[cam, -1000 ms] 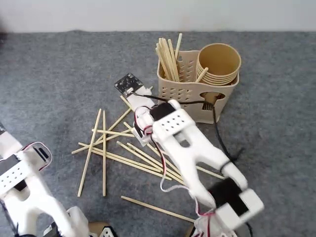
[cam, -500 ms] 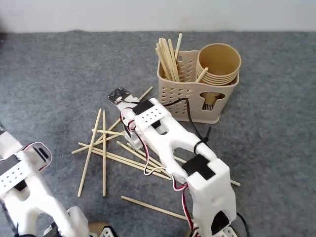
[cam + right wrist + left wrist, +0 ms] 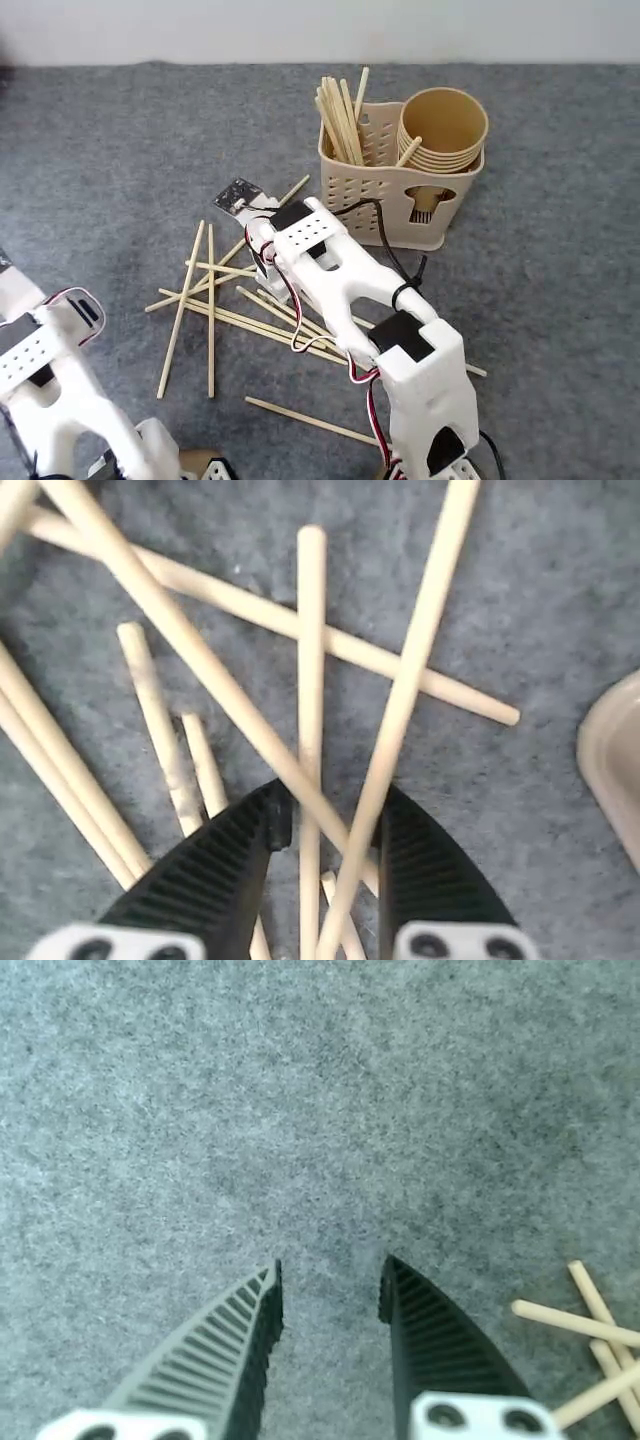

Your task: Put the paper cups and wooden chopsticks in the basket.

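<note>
Several wooden chopsticks (image 3: 211, 300) lie crossed on the grey carpet left of the beige basket (image 3: 385, 215). The basket holds a bundle of chopsticks (image 3: 338, 115) and a stack of paper cups (image 3: 443, 125). My right arm (image 3: 330, 265) stretches from the front edge to the pile's far side. My right gripper (image 3: 330, 815) is open, low over the pile, with three crossed chopsticks (image 3: 311, 660) running between its fingers. My left gripper (image 3: 332, 1280) is open over bare carpet, with a few chopstick ends (image 3: 590, 1325) off to one side.
My left arm (image 3: 45, 365) sits at the front left corner. One lone chopstick (image 3: 310, 422) lies near the front edge beside the right arm's base. A corner of the basket (image 3: 615, 740) shows close to the right gripper. Bare carpet spreads at the far left.
My right arm has swung from beside the basket leftward and down onto the chopstick pile; in the last half second it barely shifted. The left arm has kept still.
</note>
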Controlling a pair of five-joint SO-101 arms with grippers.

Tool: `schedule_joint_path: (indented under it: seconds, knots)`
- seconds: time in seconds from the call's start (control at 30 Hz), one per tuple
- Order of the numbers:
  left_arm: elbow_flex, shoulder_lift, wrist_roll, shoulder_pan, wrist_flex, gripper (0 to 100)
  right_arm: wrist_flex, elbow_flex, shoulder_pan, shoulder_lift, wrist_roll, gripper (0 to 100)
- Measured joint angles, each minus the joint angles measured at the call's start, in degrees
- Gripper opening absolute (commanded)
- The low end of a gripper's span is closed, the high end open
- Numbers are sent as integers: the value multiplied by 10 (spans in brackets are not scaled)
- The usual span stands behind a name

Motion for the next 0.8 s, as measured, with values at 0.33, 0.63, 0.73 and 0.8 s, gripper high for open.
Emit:
schedule_joint_path:
  seconds: [0.33,0.63,0.73,0.8]
  knots:
    - [0,0,0,0,0,159,1,0,-1,-1,1,8]
    - [0,0,-4,0,0,159,90,0,-4,-146,1,8]
    - [0,0,-4,0,0,159,121,0,-5,-213,1,8]
    - [0,0,-4,0,0,159,138,0,-5,-256,1,8]
